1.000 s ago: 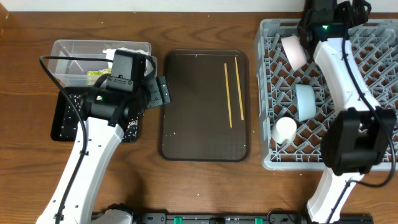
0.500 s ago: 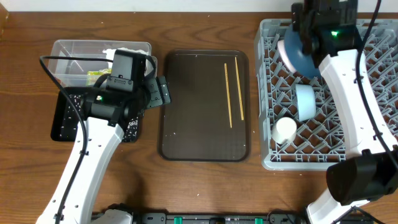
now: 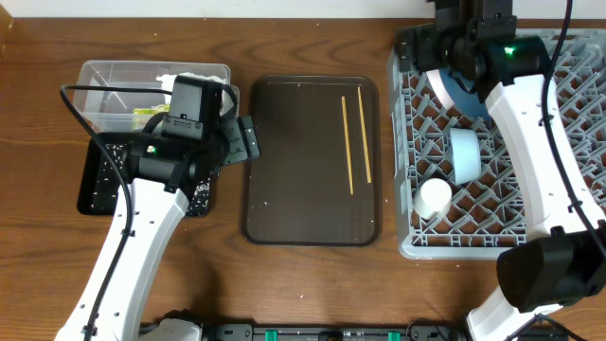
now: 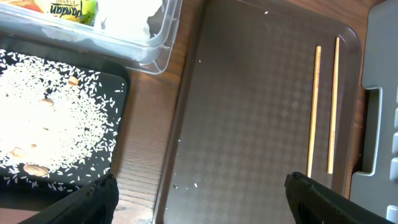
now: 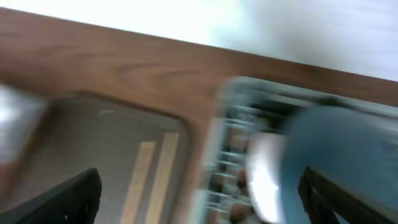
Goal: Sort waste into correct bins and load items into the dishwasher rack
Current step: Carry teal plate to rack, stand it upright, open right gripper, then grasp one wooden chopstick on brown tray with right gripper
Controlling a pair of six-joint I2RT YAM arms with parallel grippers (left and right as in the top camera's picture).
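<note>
Two wooden chopsticks (image 3: 347, 142) (image 4: 314, 112) (image 5: 140, 180) lie side by side on the dark brown serving tray (image 3: 294, 189). Inside the grey dishwasher rack (image 3: 402, 142) (image 5: 242, 124) the dark blue plate (image 3: 462, 95) (image 5: 339, 149) stands on edge with the cream bowl (image 3: 436, 83) against it. The light blue bowl (image 3: 466, 154) and white cup (image 3: 434, 197) are there too. My right gripper (image 3: 437, 45) (image 5: 205, 199) hangs open over the rack's far left corner, holding nothing; its view is blurred. My left gripper (image 3: 241, 142) (image 4: 199, 199) is open and empty above the brown tray's left edge.
The clear tub (image 3: 104, 80) (image 4: 155, 43) holds a tissue (image 4: 127, 12) and a yellow-green wrapper (image 3: 147, 114) (image 4: 68, 7). In front of it the black tray (image 3: 95, 189) (image 4: 118, 93) carries scattered rice scraps (image 4: 56, 118). A few grains lie on the brown tray (image 4: 249, 124).
My right gripper has swung left along the rack's far edge, and the blue plate now shows standing behind the cream bowl. The left arm has not moved.
</note>
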